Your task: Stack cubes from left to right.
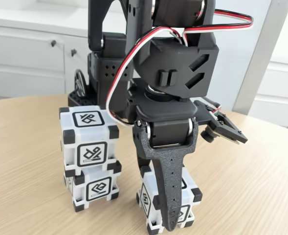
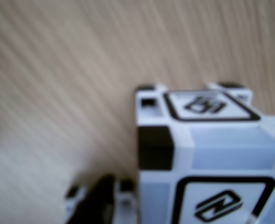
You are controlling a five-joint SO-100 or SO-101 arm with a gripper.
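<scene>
We see two cubes stacked on the tabletop (image 1: 261,186), the upper cube (image 1: 89,138) resting squarely on the lower cube (image 1: 96,188). Just beside them in the fixed view's right stands a third cube (image 1: 148,200), near the tabletop's front edge. Our claw (image 1: 175,215) reaches down over it, one black finger (image 1: 171,188) against its face; we cannot tell whether it grips.

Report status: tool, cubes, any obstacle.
Tool down at the single cube, grip unclear. Two-cube stack stands left in the fixed view. Table around the cubes bare but for the arm's base behind the stack.
</scene>
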